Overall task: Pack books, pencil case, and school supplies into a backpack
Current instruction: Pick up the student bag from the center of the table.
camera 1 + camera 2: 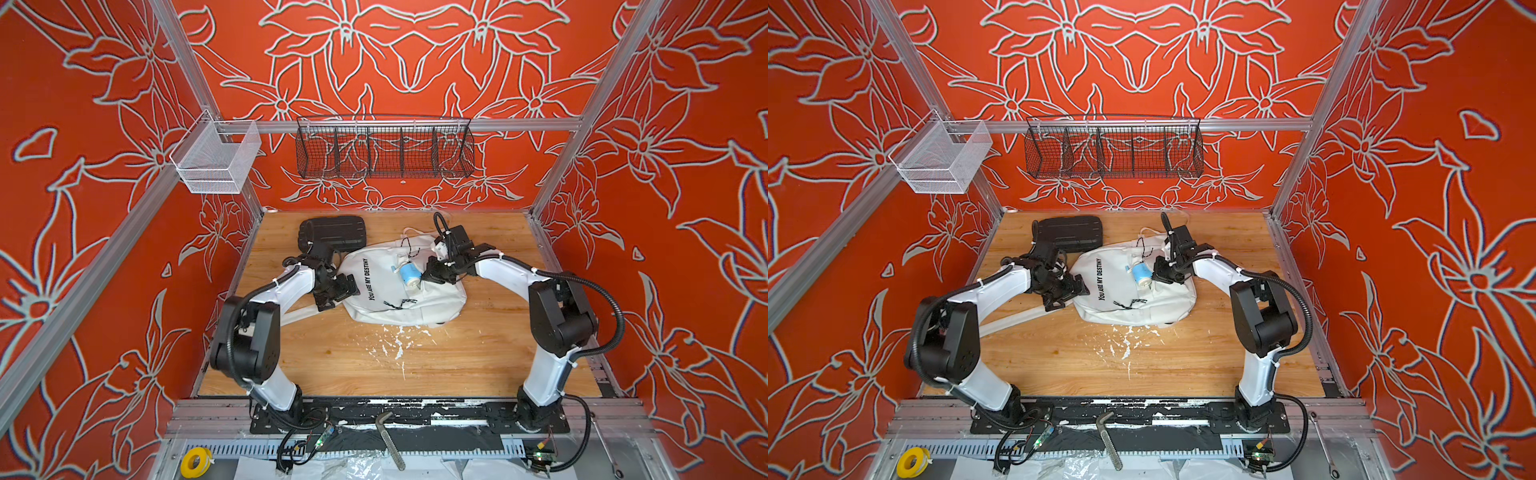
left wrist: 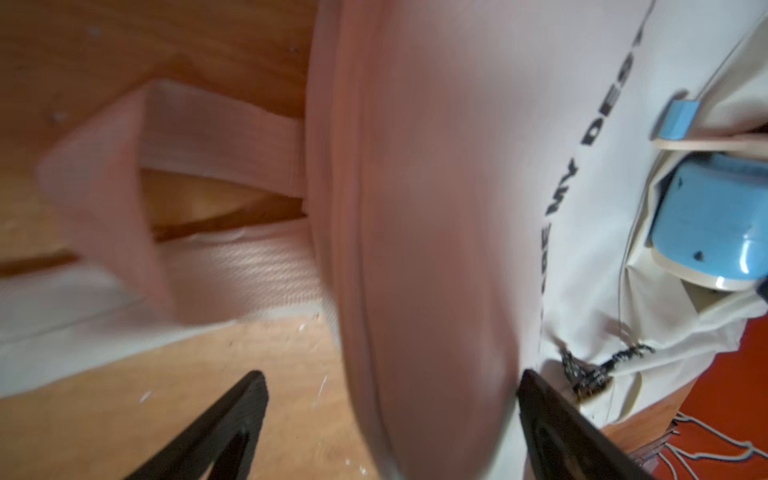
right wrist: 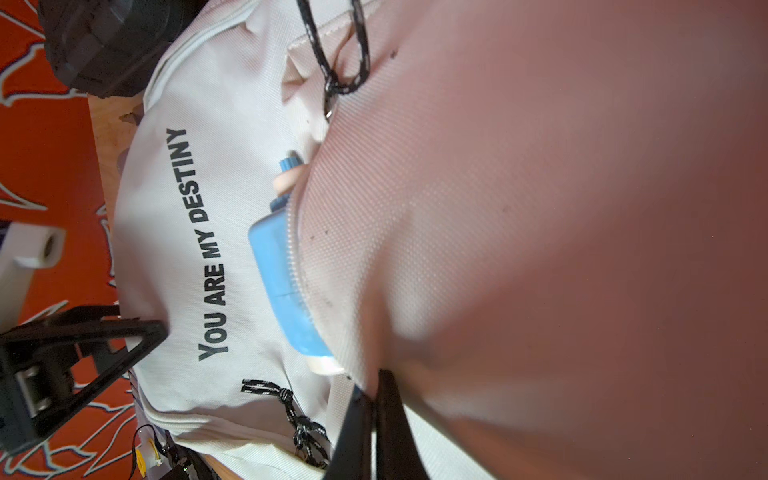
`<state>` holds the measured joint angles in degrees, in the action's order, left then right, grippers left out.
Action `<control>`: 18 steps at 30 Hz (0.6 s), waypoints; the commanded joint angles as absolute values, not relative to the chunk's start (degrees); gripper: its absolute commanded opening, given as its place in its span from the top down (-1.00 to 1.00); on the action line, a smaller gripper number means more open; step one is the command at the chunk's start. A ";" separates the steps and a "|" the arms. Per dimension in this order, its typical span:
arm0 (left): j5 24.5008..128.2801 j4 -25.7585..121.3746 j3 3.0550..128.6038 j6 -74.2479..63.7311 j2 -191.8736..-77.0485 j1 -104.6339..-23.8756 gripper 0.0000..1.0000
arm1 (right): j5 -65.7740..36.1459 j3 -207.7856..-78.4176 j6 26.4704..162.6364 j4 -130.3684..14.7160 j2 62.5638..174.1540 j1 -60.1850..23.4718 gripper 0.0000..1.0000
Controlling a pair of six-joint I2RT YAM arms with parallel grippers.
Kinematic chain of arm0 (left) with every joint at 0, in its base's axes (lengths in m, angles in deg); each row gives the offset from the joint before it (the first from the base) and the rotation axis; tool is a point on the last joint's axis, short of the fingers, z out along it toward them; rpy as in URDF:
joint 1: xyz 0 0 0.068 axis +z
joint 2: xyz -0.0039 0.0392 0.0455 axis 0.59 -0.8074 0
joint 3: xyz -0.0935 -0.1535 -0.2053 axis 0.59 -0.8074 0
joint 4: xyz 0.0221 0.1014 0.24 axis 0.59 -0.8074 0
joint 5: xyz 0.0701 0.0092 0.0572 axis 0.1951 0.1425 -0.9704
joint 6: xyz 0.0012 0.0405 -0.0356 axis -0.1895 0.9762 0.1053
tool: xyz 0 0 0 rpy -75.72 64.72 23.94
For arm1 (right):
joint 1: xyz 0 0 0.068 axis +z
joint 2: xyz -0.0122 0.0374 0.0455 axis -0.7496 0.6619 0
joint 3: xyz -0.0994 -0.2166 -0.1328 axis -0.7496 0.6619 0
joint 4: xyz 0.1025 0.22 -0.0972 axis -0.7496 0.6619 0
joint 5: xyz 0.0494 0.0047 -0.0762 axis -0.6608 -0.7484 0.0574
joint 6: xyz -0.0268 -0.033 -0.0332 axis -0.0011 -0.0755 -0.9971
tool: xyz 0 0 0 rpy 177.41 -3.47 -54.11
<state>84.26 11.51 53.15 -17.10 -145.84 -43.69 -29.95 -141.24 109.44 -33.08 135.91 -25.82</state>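
Poking half out of the backpack's (image 1: 415,309) front pocket, the pencil sharpener (image 1: 409,273) looks light, hard and smooth, and may roll. Its barrel seems the place to grip, not the thin crank. The right gripper (image 3: 372,386) is clamped, apparently pinching the pocket's fabric lip just beside it. At the backpack's opposite edge the left gripper (image 2: 390,376) stands spread, grasping nothing.

- White backpack (image 1: 415,305) (image 1: 1133,307): black "YOU ARE MY DESTINY" print and black cord zip pulls; lies flat, print side up, on the wooden table (image 1: 332,357).
- Light-blue pencil sharpener (image 1: 408,274) (image 3: 278,270): barrel-shaped with a white end band; lies on its side, partly inside a zip opening of the backpack.
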 commanded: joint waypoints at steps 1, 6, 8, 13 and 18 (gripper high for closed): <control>88.36 19.35 55.02 -17.12 -146.91 -43.67 -0.44 | -32.19 -143.18 109.56 -32.60 134.42 -24.83 1.00; 93.89 19.16 59.49 -16.18 -147.96 -43.61 1.00 | -33.45 -142.92 111.22 -34.74 132.60 -24.83 1.00; 93.22 18.13 60.54 -16.32 -142.76 -43.65 1.00 | -31.74 -143.11 110.82 -33.75 131.15 -24.83 1.00; 93.45 11.95 69.67 -17.37 -129.56 -43.96 1.00 | -23.24 -142.26 107.79 -28.45 127.19 -25.18 0.99; 98.00 7.35 76.47 -15.23 -130.05 -50.11 1.00 | -23.16 -138.63 105.41 -31.99 123.51 -25.00 0.70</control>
<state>94.03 9.17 73.45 -17.03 -129.82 -47.31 -26.10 -140.59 107.52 -31.42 125.70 -24.79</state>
